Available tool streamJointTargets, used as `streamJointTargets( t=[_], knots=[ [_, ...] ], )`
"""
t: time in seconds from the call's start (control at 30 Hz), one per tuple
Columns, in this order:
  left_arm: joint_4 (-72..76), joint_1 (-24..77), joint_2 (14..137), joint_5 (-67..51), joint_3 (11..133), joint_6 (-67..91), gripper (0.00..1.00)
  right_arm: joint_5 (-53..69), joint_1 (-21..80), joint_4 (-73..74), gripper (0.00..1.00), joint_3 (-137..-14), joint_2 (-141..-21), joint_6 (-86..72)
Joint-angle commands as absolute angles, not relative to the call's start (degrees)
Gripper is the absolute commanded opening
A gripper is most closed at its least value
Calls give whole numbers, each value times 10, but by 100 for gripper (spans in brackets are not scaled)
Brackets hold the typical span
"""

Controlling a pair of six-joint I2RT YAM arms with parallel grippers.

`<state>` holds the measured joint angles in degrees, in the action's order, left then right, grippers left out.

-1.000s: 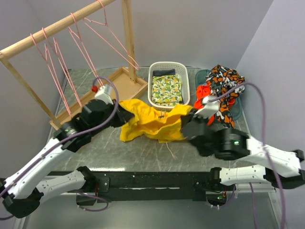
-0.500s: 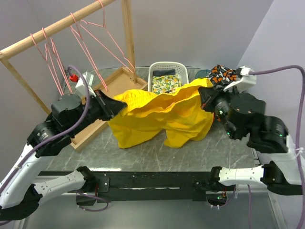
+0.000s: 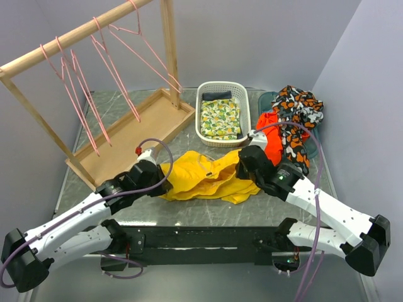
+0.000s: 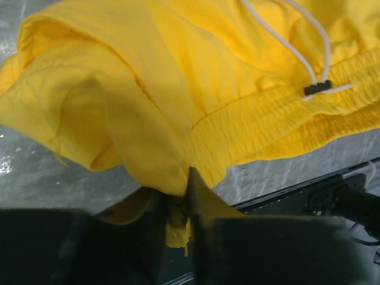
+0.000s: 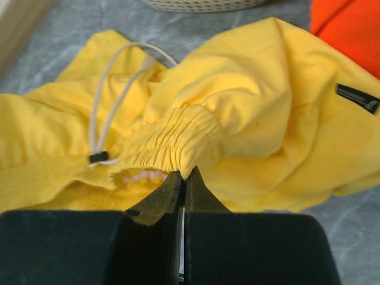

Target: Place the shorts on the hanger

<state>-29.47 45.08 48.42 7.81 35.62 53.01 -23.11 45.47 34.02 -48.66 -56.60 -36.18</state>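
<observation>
Fingers of our right gripper pinched the waistband of the shorts, and our left gripper narrowly nipped its other end. They lay bunched on the counter before the basket. Next, we judged, let go with the left gripper and reach up to the hanger, left of the basket.

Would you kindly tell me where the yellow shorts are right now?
In the top view, the shorts lie crumpled on the table, near centre, between the left arm and right arm, in front of the white basket.

Staged robot lab; bare walls, wooden rack, pink hangers, laundry basket.
</observation>
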Motion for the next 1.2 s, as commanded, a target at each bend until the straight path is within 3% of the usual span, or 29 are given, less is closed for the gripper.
streamJointTargets(
  t=[0.0, 0.07, 0.17, 0.47, 0.63, 0.83, 1.17],
  knots=[
    [-233, 460, 479, 80, 402, 500, 33, -191, 446, 237, 0, -493, -562, -378],
    [-243, 463, 484, 69, 431, 481, 47, -188, 447, 233, 0, -490, -563, -379],
    [-262, 478, 498, 34, 489, 457, 55, -189, 446, 226, 0, -482, -562, -380],
    [-260, 541, 572, 71, 725, 446, 66, -182, 446, 224, 0, -474, -577, -384],
    [-306, 514, 692, 224, 898, 432, 71, -175, 446, 234, 0, -483, -589, -382],
    [-328, 385, 815, 242, 1080, 453, 66, -171, 446, 242, 0, -484, -586, -378],
    [-316, 280, 902, 223, 1168, 457, 63, -168, 445, 243, 0, -490, -572, -370]
  ],
)
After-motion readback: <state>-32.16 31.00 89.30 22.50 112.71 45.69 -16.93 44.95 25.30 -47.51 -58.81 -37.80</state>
